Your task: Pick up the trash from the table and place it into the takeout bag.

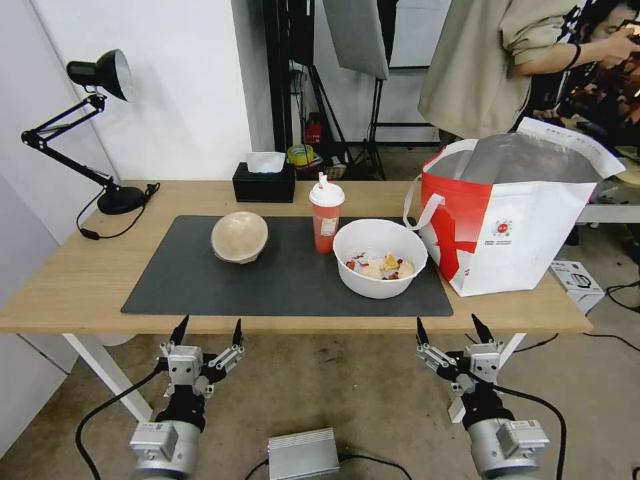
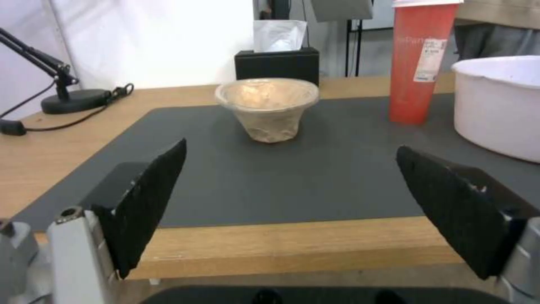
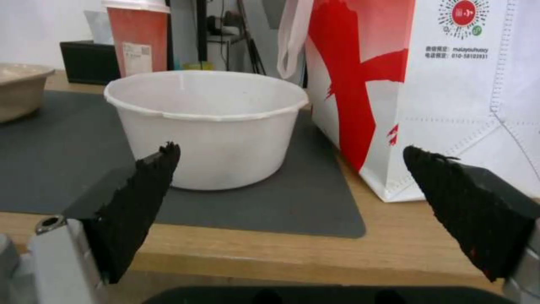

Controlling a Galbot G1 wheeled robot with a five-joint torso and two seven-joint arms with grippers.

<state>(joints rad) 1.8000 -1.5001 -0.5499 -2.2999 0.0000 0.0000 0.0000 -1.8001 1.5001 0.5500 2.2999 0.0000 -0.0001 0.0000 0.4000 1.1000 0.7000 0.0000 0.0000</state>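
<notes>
Nothing has yet been picked up. In the head view, the left claw (image 1: 207, 330) is held at the lower left and the right claw (image 1: 453, 327) at the lower right, both below the front edge of the counter (image 1: 73, 280), each spread wide and empty.

On the dark grey mat (image 1: 287, 287), three pieces of trash are seen. The tan paper bowl (image 1: 239, 236) lies left of centre, with its open side up. The red cup (image 1: 326, 215) stands upright at centre, with the white bowl (image 1: 379, 257) just beside it toward the right. The takeout bag (image 1: 513, 213) stands open at the right, near the white bowl.

The paper bowl is judged light and easily crushed; a gentle pinch across its wall would be advised. The cup is judged tall and easily tipped, so its mid-body should be taken. The white bowl is judged stiffer, but food scraps are held in it, so its rim should be pinched and the bowl kept level.
</notes>
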